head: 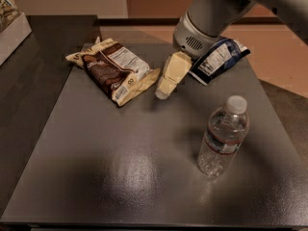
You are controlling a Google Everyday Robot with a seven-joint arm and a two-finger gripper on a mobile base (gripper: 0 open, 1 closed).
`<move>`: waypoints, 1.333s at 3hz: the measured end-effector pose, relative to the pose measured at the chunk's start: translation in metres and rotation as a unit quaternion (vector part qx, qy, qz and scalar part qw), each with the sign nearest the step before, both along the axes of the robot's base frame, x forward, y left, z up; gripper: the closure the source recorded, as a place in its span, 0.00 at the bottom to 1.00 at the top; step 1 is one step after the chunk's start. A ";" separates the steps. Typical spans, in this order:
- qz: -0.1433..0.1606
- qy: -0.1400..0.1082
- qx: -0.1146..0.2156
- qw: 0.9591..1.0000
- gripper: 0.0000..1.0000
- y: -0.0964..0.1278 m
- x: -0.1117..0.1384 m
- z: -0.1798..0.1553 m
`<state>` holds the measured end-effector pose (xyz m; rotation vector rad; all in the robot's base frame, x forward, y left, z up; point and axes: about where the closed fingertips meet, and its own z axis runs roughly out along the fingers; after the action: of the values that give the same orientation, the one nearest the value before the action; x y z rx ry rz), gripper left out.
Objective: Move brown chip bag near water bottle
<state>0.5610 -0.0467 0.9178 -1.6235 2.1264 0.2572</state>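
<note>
The brown chip bag (113, 71) lies flat at the back left of the dark table (120, 162), white nutrition label up. The water bottle (223, 136) stands upright at the front right, white cap on. My gripper (166, 83) hangs from the arm at the back middle, its cream fingers pointing down-left, just right of the chip bag's right end and slightly above the table. It holds nothing. The bottle is well to the gripper's front right.
A smaller dark blue bag (216, 59) lies at the back right, partly hidden behind the arm's grey wrist (195, 40). A white box (12, 30) stands off the table's far left. The floor beyond the right edge is tan.
</note>
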 end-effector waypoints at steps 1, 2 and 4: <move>-0.004 -0.003 0.016 1.000 0.00 0.027 0.018 -0.016; -0.009 -0.013 0.024 1.000 0.00 0.046 0.040 -0.027; -0.016 -0.012 0.027 0.999 0.00 0.072 0.077 -0.054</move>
<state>0.6381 0.0256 0.8637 -1.5525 2.1090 0.2811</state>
